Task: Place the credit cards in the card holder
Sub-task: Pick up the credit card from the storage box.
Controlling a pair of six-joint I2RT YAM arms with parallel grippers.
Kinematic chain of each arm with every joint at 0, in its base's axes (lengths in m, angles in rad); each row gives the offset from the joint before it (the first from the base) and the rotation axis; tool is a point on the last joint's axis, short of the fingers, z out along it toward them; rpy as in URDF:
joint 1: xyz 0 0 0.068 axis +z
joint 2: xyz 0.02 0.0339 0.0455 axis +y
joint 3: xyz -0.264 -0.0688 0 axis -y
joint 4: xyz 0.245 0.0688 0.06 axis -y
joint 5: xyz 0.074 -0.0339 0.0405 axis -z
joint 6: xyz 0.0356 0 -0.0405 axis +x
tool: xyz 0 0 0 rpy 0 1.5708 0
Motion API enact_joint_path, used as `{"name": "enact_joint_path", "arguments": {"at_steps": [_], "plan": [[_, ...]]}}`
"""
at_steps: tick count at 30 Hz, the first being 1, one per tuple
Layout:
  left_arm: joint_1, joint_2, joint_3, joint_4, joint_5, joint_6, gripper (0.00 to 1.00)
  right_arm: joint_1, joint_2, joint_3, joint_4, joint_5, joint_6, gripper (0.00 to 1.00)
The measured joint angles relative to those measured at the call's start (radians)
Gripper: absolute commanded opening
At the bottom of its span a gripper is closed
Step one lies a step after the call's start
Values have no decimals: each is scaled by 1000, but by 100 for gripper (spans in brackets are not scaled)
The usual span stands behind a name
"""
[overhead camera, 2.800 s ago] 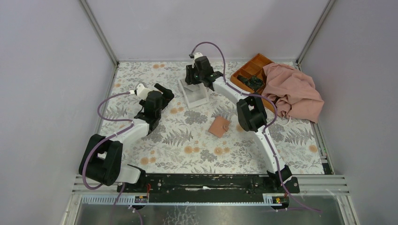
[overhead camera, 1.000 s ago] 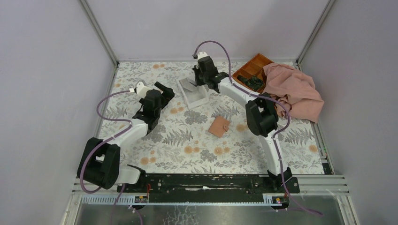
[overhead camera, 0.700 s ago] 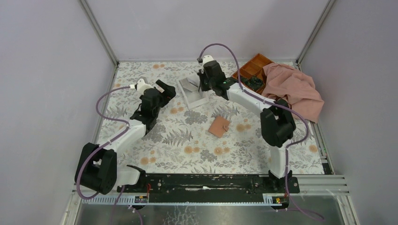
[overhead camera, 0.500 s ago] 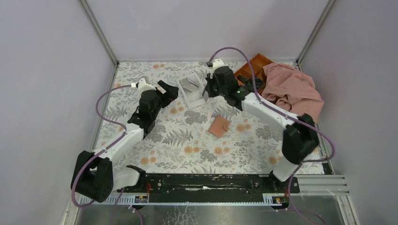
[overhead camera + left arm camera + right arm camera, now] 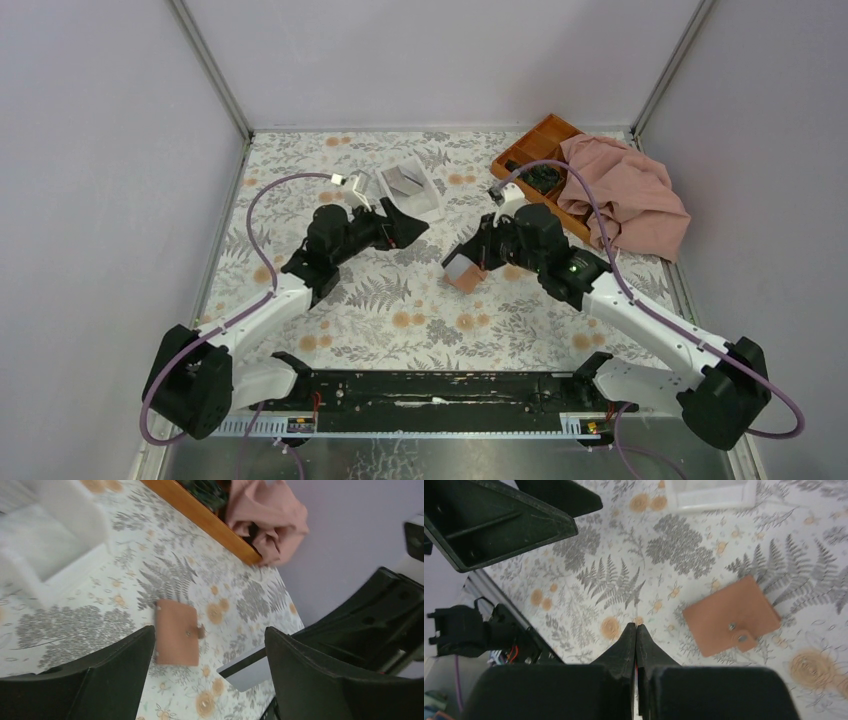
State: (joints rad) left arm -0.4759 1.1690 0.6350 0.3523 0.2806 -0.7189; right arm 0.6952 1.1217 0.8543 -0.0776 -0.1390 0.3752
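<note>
Your right gripper point(image 5: 468, 260) is pinched shut on one thin greyish plastic credit card point(image 5: 243, 674), held edge-on well above the closed tan leather snap-button card holder point(image 5: 467, 281) lying mid-scene. Your left gripper point(image 5: 405, 228) gapes wide and empty to its left, likely ready to open the flap

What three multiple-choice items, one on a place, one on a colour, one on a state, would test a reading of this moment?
1. Where does the wallet lie?
A in the white box; B flat on the flowered table; C in the orange tray.
2. What colour is the cloth?
A green; B pink; C black.
3. How is the left gripper?
A shut on the wallet; B shut, empty; C open, empty.

1 B: the flower pattern shows all around it.
2 B: it shows pink in the overhead view.
3 C: its fingers stand wide apart with nothing between them.
</note>
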Motion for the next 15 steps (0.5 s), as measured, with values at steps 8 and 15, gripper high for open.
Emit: {"name": "enact_joint_path", "arguments": {"at_steps": [8,15], "plan": [[-46,31,-9,19,214,60,74,1,-99,-69,-11,-101,59,0],[-88,41,-9,19,314,96,65,1,-107,-69,-11,-146,84,0]]}}
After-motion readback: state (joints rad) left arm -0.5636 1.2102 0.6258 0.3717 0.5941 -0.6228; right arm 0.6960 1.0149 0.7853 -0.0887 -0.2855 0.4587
